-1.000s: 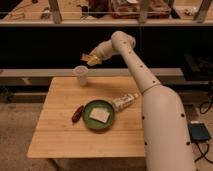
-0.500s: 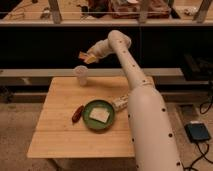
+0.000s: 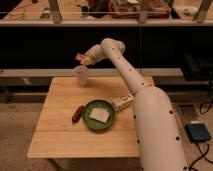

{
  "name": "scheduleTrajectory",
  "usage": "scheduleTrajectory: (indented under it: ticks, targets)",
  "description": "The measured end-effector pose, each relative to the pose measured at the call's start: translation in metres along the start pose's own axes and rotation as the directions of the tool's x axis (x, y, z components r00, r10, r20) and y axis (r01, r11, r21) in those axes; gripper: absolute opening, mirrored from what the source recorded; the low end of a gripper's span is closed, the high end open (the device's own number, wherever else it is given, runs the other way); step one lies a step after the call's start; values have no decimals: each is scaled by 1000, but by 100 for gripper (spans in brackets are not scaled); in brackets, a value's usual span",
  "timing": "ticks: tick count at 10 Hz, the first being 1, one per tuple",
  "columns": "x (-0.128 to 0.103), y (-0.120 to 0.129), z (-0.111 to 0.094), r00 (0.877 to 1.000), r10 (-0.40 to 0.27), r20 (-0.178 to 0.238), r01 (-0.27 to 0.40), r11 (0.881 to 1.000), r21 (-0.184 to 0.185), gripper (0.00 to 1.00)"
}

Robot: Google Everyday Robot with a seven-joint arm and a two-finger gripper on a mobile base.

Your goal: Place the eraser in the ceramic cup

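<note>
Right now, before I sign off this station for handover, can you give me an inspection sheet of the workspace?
Surface: light wooden table, standing level.
Job's things: the eraser is held in the air just above the ceramic cup. The cup stands upright near the table's far edge. The eraser is not yet in it.
Clutter: green dish holding a pale square slab; dark red elongated object left of the dish; pale packet right of it, beside the arm.
Grippers: gripper over the cup, jaws shut on the eraser.
Cables: dark cable on the floor right of the table, near a dark box.
Surroundings: shelf behind, its items too unclear to name.
</note>
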Motion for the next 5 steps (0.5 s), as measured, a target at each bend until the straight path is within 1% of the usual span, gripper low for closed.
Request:
scheduleTrajectory:
  ticks: [1, 2, 4, 5]
  targets:
    - [2, -1, 3, 1000, 28, 6, -28, 1000, 10, 14]
    - [2, -2, 5, 999, 50, 14, -50, 999, 11, 14]
    - [6, -4, 9, 996, 85, 27, -85, 996, 3, 14]
    - [8, -4, 10, 995, 92, 30, -92, 996, -2, 14]
